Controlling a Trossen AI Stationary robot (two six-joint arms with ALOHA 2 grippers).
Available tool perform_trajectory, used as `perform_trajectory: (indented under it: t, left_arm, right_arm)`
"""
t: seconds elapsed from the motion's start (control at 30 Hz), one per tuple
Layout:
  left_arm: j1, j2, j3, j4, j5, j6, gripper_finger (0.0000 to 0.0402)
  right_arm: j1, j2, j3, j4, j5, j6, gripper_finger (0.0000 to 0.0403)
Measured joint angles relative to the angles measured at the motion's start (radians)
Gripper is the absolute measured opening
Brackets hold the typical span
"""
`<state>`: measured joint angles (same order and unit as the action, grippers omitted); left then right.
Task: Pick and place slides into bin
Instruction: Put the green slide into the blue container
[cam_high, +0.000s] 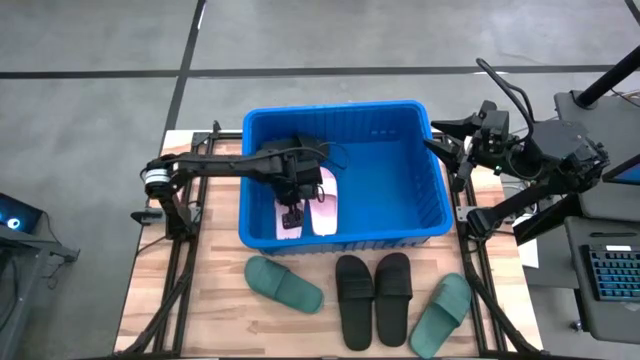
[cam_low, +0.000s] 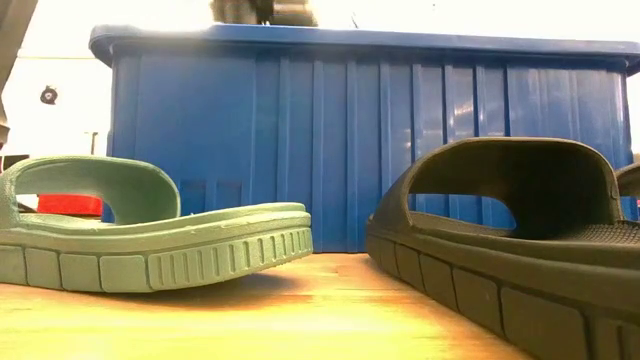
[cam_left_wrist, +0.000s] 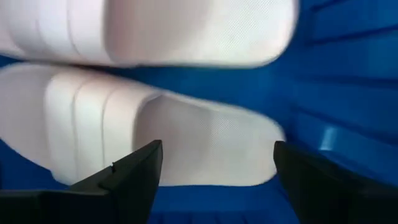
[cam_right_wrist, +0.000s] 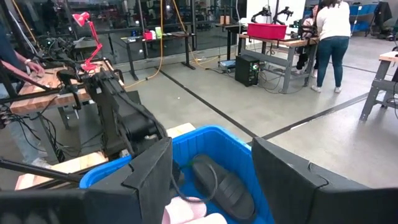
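- Bin (cam_high: 425, 165): a bright blue ribbed tub is set on the wooden bench (cam_high: 200, 300), at the 12 o'clock side of the board in the high view. In the low view its wall (cam_low: 350, 140) is seen behind the footwear.
- Pink slides (cam_high: 312, 205): a pale pair is laid side by side on the bin floor, toward its 8 o'clock corner. In the left wrist view both are shown close up (cam_left_wrist: 186, 146), one just beyond the other.
- Left gripper (cam_high: 292, 212): it is held inside the bin, directly above the pink slides. Its fingers (cam_left_wrist: 134, 174) are spread apart, with nothing clasped between them.
- Right gripper (cam_high: 440, 135): it is parked off the bin's 3 o'clock rim, outside the tub. Its fingers (cam_right_wrist: 149, 174) are parted and empty.
- A dark shape (cam_right_wrist: 224, 183) is seen in the bin from the right wrist view; it is possibly a black slide, though it may be part of the left arm.
- Green slides: one (cam_high: 283, 284) is laid on the bench at 7 o'clock of the bin, the other (cam_high: 441, 314) at 5 o'clock, well apart.
- Black slides (cam_high: 373, 297): a pair is laid side by side between the two green ones, touching or nearly so.
- A person (cam_right_wrist: 329, 37) is seen standing at a far workbench in the room.
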<state>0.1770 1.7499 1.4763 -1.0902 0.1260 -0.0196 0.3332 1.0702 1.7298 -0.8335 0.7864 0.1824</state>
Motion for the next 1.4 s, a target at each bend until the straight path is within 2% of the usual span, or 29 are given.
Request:
perform_trajectory:
  t: [0.2, 0.33, 0.57, 0.73, 0.83, 1.0, 1.17, 1.4]
  left_arm:
    - [-0.005, -0.09, 0.083, -0.028, 0.001, -0.028, 0.0289]
    - [-0.017, -0.178, 0.132, 0.047, 0.004, -0.08, 0.0289]
    - [-0.064, -0.33, 0.131, 0.495, 0.007, -0.23, 0.0289]
    - [-0.108, -0.388, 0.131, 0.827, 0.013, -0.237, 0.0289]
    - [-0.124, -0.413, 0.131, 0.92, 0.014, -0.237, 0.0289]
    - [-0.134, -0.427, 0.13, 0.919, -0.012, -0.238, 0.0286]
    - [-0.151, -0.423, 0.129, 0.915, -0.008, -0.21, 0.0237]
    - [-0.153, -0.425, 0.129, 0.914, -0.01, -0.203, 0.0117]
  right_arm:
    - [0.0, 0.0, 0.0, 0.0, 0.0, 0.0, 0.021]
    - [0.0, 0.003, 0.0, 0.001, -0.001, 0.0, 0.021]
    - [0.0, 0.028, 0.0, 0.003, -0.015, 0.001, 0.021]
    - [-0.001, 0.059, 0.0, 0.001, -0.087, -0.006, 0.021]
    - [0.0, 0.075, 0.0, 0.003, -0.144, -0.005, 0.021]
    - [0.002, 0.084, 0.0, -0.003, -0.211, 0.001, 0.021]
    - [0.002, 0.078, 0.0, -0.003, -0.267, 0.023, 0.021]
    - [0.003, 0.067, 0.0, -0.018, -0.286, 0.04, 0.021]
